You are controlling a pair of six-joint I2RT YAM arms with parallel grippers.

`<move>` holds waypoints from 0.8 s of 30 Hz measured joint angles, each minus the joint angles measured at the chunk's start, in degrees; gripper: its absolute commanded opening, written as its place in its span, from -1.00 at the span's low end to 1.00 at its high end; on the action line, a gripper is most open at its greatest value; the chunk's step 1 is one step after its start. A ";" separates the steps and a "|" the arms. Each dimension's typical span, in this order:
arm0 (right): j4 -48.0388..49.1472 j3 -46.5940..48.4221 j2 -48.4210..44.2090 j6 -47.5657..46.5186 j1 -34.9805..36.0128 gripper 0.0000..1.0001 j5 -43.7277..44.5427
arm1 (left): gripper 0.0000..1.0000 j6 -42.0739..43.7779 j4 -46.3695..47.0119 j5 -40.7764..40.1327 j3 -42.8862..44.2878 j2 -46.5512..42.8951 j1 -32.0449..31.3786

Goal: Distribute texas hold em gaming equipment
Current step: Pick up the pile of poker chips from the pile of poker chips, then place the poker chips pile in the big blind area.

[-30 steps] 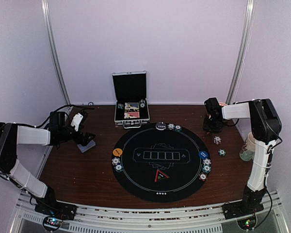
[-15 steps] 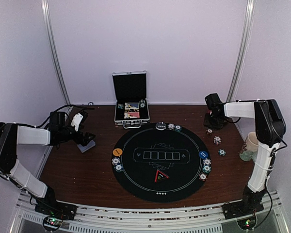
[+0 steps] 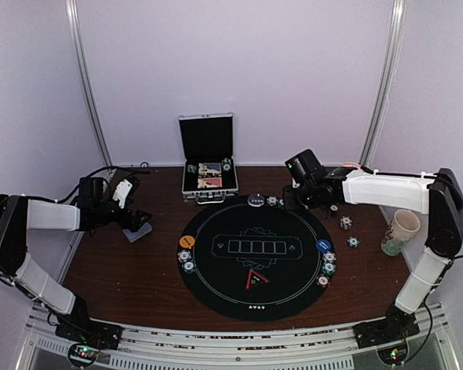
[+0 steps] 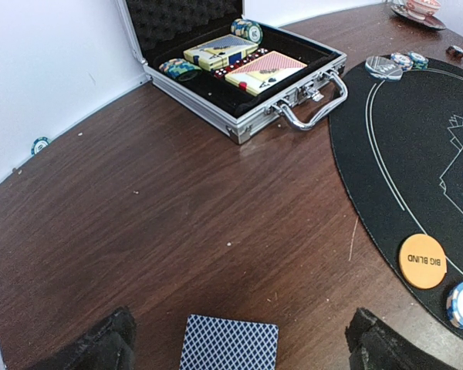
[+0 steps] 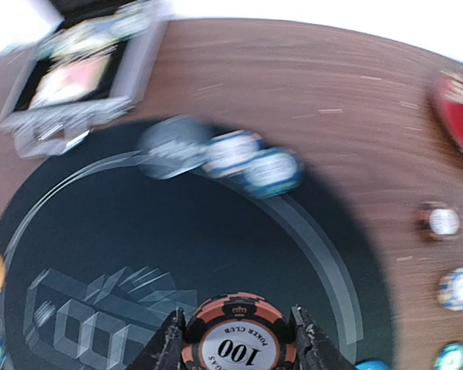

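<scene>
My right tool (image 5: 236, 348) is clenched on an orange chip (image 5: 238, 327) marked 100, over the far part of the mat (image 5: 139, 247). Only the fingertips show, and everything beyond is smeared (the discs (image 5: 272, 171) at the mat's rim are mere blobs). From above, the tool hides that chip. My left tool (image 4: 235, 348) stands wide, released, its fingers (image 4: 100, 343) cut off by the frame. A face-down deck of cards, also cut off, lies between them on the worktop (image 4: 139, 216), well short of the case (image 4: 197, 104).

Left gripper (image 4: 239, 341) wide open, low. Right gripper (image 5: 237, 345) pinching chip (image 5: 235, 320), arm outstretched.
</scene>
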 measured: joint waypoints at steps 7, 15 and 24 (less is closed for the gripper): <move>2.56 -0.24 0.28 -1.27 15.91 -0.30 -2.95 | 0.96 0.00 0.00 0.00 0.00 0.00 0.00; 5.11 6.60 11.82 -2.73 25.75 -0.30 -6.56 | 0.96 0.00 0.00 0.00 0.00 0.00 0.00; 4.07 19.08 25.68 -3.78 32.92 -0.30 -8.26 | 0.96 0.00 0.00 0.00 0.00 0.00 0.00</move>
